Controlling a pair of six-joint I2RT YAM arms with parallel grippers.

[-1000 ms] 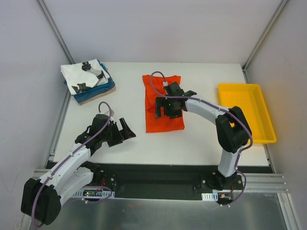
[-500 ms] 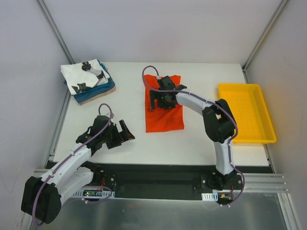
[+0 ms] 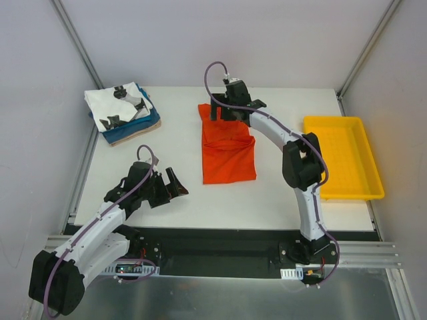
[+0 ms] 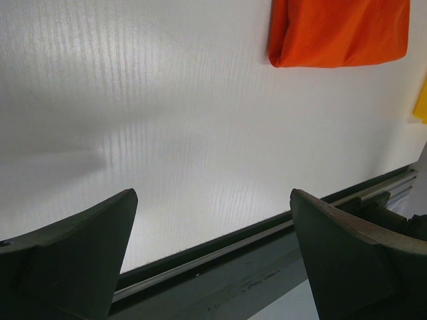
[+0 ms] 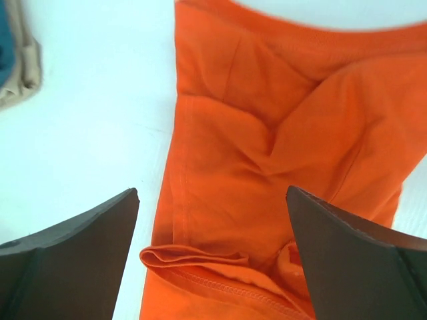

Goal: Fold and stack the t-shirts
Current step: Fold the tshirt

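1. The orange tee (image 3: 228,159) lay near the middle of the white surface (image 3: 173,133), folded lengthwise into a narrow strip running from the near side to the far side.
2. Its near part lay fairly flat. Its far part was drawn in and creased.
3. The right tool (image 3: 232,112) hung over that far, creased end, with the arm stretched well across the surface.
4. In the right wrist view the tool's two fingers were spread wide apart with nothing between them. Below the gap lay wrinkled orange cloth, with a doubled-over hem at the lower edge of that view.
5. The right fingertips did not touch the cloth.
6. The left tool (image 3: 172,184) sat low on the near left side, well apart from the orange tee and pointing toward it.
7. In the left wrist view its fingers were also spread and held nothing, with bare surface beneath. One corner of the orange tee showed at the top of that view.
8. A stack of folded tees sat at the far left corner of the surface. The white tee (image 3: 120,105) with black prints was on top, the blue tee (image 3: 140,127) was under it and the tan tee (image 3: 120,140) was at the bottom.
9. A yellow tray (image 3: 332,121) lay along the right edge of the surface, apart from the orange tee.
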